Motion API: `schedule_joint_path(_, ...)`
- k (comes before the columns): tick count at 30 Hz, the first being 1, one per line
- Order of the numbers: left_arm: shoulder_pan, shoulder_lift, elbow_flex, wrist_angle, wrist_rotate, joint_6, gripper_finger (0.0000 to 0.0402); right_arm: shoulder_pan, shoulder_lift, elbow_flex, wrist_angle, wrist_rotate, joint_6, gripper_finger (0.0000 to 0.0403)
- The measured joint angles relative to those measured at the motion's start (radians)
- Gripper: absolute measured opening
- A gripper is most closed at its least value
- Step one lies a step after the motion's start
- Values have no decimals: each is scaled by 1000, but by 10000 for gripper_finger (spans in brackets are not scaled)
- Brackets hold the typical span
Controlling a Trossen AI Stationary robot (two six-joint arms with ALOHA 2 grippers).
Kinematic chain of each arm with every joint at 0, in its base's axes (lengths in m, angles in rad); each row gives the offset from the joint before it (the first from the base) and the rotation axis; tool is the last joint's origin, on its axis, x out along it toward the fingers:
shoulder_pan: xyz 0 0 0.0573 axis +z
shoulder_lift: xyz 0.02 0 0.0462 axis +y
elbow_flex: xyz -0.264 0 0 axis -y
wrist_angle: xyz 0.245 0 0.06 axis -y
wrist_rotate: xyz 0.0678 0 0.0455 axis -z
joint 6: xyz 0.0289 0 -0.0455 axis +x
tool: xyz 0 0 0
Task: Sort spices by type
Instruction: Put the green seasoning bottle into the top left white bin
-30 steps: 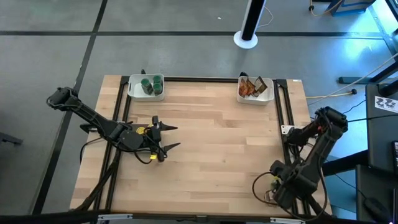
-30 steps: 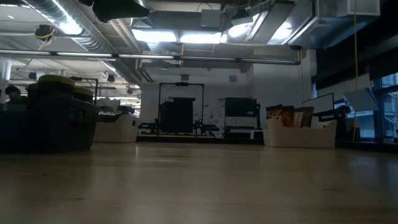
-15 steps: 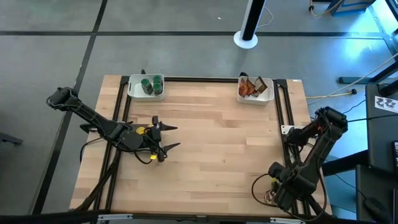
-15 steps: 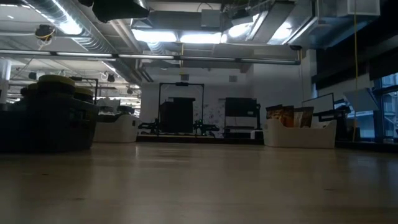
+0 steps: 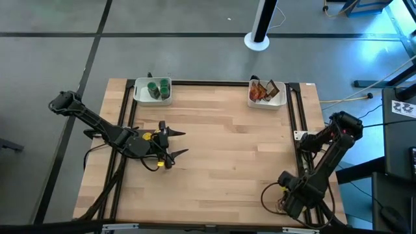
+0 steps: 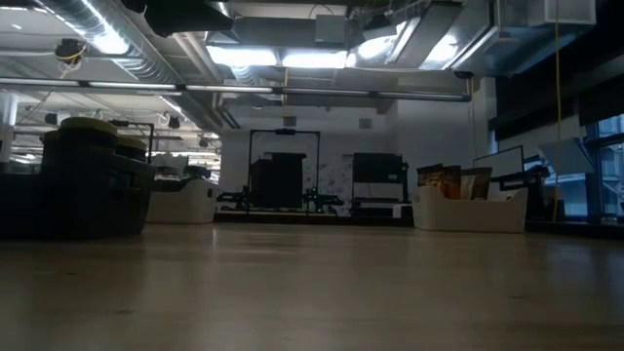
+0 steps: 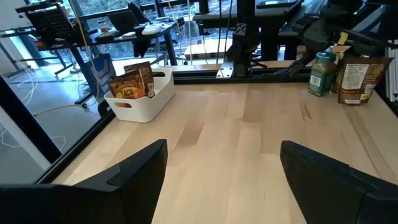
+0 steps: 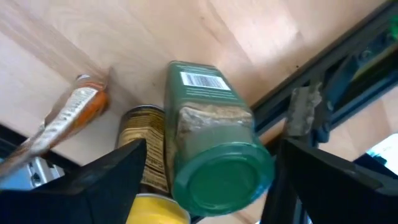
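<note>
Wooden table [image 5: 221,162], both open hands [image 5: 174,143] [image 5: 286,198] empty.

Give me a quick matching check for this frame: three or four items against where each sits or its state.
Items
1. green-lidded jars
2. brown-orange packets
3. left gripper
4. green-lidded jar

Places or states
A. in the white tray at the table's far right
B. between the right gripper's open jaws
C. in the white tray at the table's far left
D. open, empty, over the left part of the table

Pairs: 1-C, 2-A, 3-D, 4-B
</note>
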Motion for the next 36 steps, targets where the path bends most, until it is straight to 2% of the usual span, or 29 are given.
schedule_joint_path(7, 0, 0, 0, 0, 0, 0, 296, 0, 0, -3, -16, 10, -32, 370)
schedule_joint_path(10, 0, 0, 0, 0, 0, 0, 296, -1, 0, -3, -12, 10, -32, 354)
schedule_joint_path(14, 0, 0, 0, 0, -1, 0, 296, -1, 0, -3, -12, 10, -37, 300)
schedule_joint_path(19, 0, 0, 0, 0, -1, 1, 296, -1, -1, -3, -11, 10, -62, 211)
schedule_joint_path(23, 0, 0, 0, 0, -1, 7, 296, -2, -2, -2, -14, 10, -89, 208)
schedule_joint_path(27, 0, 0, 0, 0, -1, 7, 296, -19, 1, 27, -55, 62, -118, 208)
schedule_joint_path(36, 0, 0, 0, -3, -1, 7, 296, -158, 0, 185, -186, 273, -293, 208)
